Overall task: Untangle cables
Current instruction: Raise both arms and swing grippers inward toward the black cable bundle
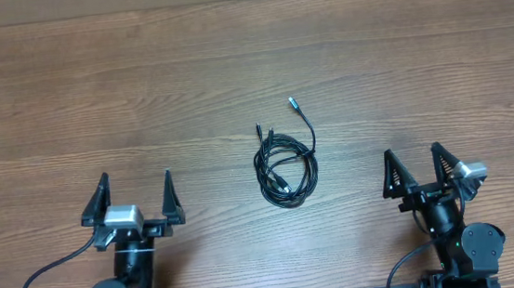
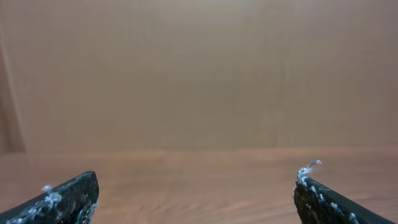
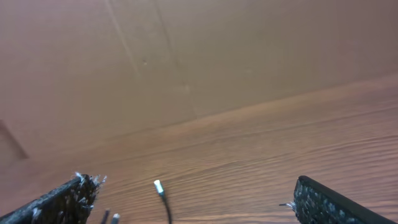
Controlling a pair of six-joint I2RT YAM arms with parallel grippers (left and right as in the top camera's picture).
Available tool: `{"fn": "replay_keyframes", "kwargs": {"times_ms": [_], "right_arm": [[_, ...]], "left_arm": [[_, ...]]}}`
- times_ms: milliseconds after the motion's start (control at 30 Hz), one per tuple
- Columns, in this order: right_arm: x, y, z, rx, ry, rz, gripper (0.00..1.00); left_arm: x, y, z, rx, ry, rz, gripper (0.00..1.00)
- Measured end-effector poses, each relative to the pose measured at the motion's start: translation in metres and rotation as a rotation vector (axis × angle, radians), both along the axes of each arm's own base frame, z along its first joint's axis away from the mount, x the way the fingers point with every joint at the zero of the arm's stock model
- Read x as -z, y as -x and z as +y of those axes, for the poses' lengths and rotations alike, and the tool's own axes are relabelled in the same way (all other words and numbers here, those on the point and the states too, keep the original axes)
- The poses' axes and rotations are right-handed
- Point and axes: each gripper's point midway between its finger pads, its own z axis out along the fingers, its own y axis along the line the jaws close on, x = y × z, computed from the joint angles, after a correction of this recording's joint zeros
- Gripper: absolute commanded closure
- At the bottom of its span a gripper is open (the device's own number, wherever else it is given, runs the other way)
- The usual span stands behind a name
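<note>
The cables (image 1: 286, 167) lie in a tangled black coil at the middle of the wooden table, with one bluish-silver plug tip (image 1: 292, 102) sticking out toward the far side and other small plug ends (image 1: 263, 128) beside it. My left gripper (image 1: 136, 189) stands open near the front left, well apart from the coil. To the coil's right, my right gripper (image 1: 413, 162) is open too. In the right wrist view the silver plug tip (image 3: 158, 185) and two more plug ends (image 3: 110, 218) show between the spread fingers (image 3: 323, 202). In the left wrist view only bare table shows between the fingertips (image 2: 68, 196).
Thick black wires (image 1: 40, 279) run from the arm bases along the front edge. A brown cardboard wall (image 2: 199, 74) stands at the far side of the table (image 1: 139, 80).
</note>
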Motion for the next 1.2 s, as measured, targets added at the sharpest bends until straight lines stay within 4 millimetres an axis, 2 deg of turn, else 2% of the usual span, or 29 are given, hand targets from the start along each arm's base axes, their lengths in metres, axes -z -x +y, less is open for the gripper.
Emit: {"fn": "replay_keyframes", "kwargs": {"times_ms": [100, 167, 367, 500, 633, 800, 900, 1067, 1200], "right_arm": [[-0.008, 0.002, 0.009, -0.052, -0.005, -0.030, 0.00], [-0.021, 0.005, 0.016, -0.093, 0.000, -0.084, 0.00], [-0.081, 0.036, 0.051, -0.302, 0.081, -0.370, 0.00], [-0.112, 0.072, 0.077, -0.458, 0.186, -0.568, 0.00], [-0.126, 0.095, 0.089, -0.543, 0.221, -0.666, 0.00], [-0.128, 0.105, 0.096, -0.619, 0.191, -0.654, 0.00], [-0.146, 0.119, 0.101, -0.655, 0.206, -0.683, 0.00], [-0.182, 0.144, 0.107, -0.691, 0.238, -0.723, 0.00], [-0.191, 0.145, 0.108, -0.703, 0.214, -0.638, 0.00]], "left_arm": [[-0.009, 0.003, -0.004, 0.024, 0.018, -0.016, 0.00], [-0.011, 0.004, -0.005, 0.039, 0.037, -0.021, 0.00], [-0.027, 0.010, -0.013, 0.095, 0.089, -0.046, 0.00], [-0.053, 0.021, -0.022, 0.165, 0.120, -0.099, 0.00], [-0.087, 0.040, -0.035, 0.254, 0.111, -0.171, 0.00], [-0.130, 0.072, -0.051, 0.363, 0.066, -0.269, 0.00], [-0.147, 0.088, -0.058, 0.410, 0.044, -0.303, 0.00], [-0.156, 0.102, -0.066, 0.462, 0.019, -0.302, 0.00], [-0.158, 0.110, -0.069, 0.477, -0.006, -0.280, 0.00]]}}
